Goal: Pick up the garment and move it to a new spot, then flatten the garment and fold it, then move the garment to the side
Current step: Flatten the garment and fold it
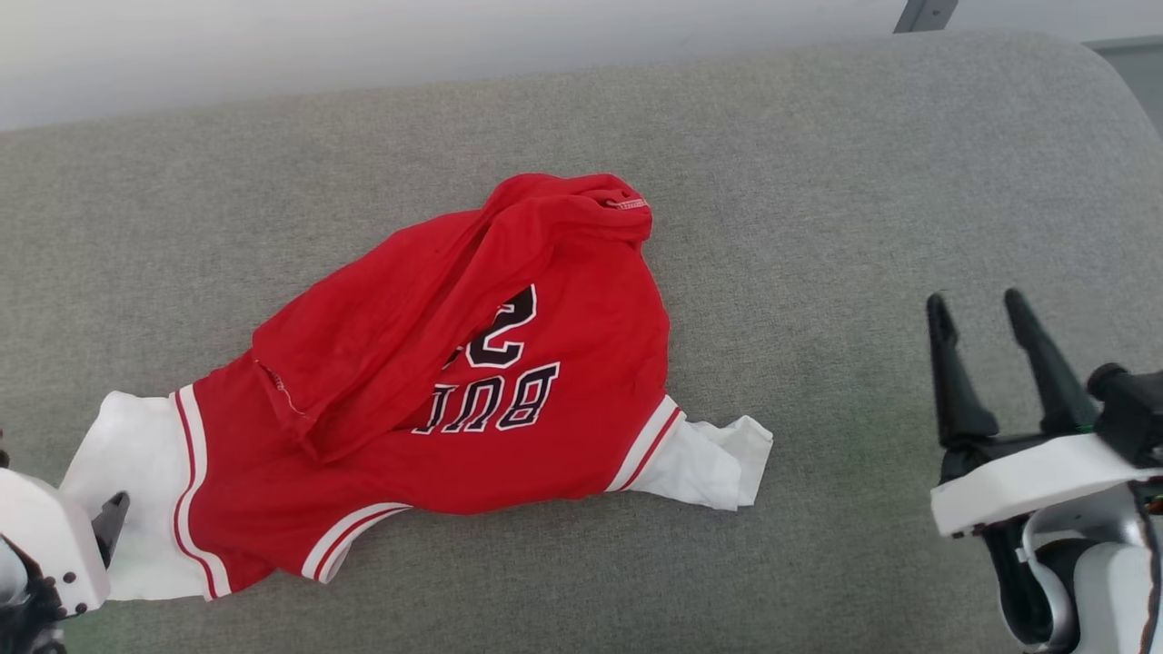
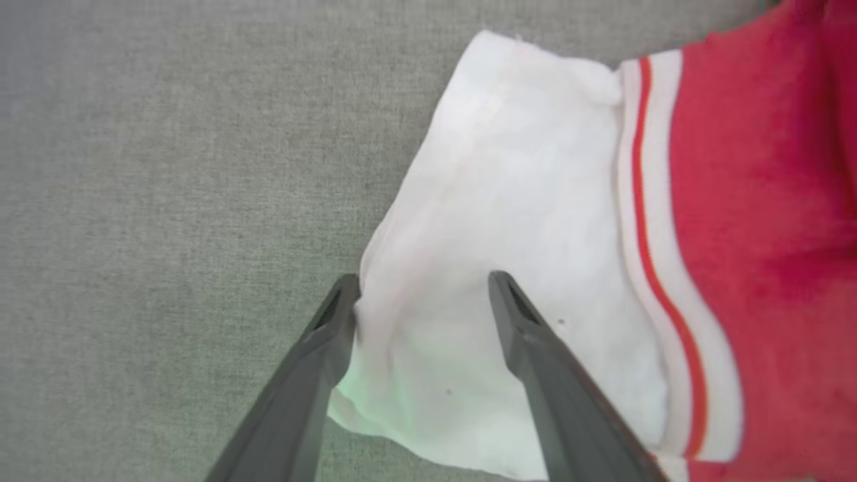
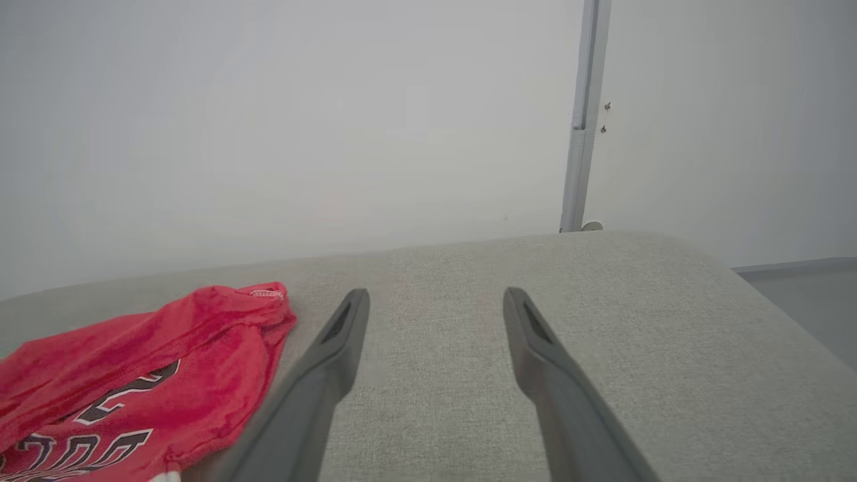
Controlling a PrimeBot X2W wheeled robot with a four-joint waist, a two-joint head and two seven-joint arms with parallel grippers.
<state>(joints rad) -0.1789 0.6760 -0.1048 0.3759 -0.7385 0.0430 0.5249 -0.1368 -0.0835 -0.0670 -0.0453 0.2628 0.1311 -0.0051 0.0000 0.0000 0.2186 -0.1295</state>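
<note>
**Desk:** Start on the left. What do you have?

**Operator:** My left fingers stand wide apart, pointing down at the gray surface. One white sleeve of the garment lies between them. The sleeve's edge touches the inner side of one finger, and the other finger stands over the cloth. I see nothing pinched.

**Desk:** And past that sleeve?

**Operator:** Just beyond the fingertip over the cloth I see the red-and-white striped trim, then the red body. From the head view the body lies rumpled on the surface, off to the right of my left fingers. A flap of red fabric is folded across it and covers part of the lettering. I can read "BUL" upside down, with part of a black numeral above it.

**Desk:** The other sleeve?

**Operator:** The second white sleeve is crumpled and points toward my right fingers, well apart from them.

**Desk:** State of the right side?

**Operator:** Those fingers are spread wide too, with bare surface between them and nothing held. The garment sits off to their left, not touching. Beyond their tips, past the surface's far edge, a pale pole rises against the wall.
</note>
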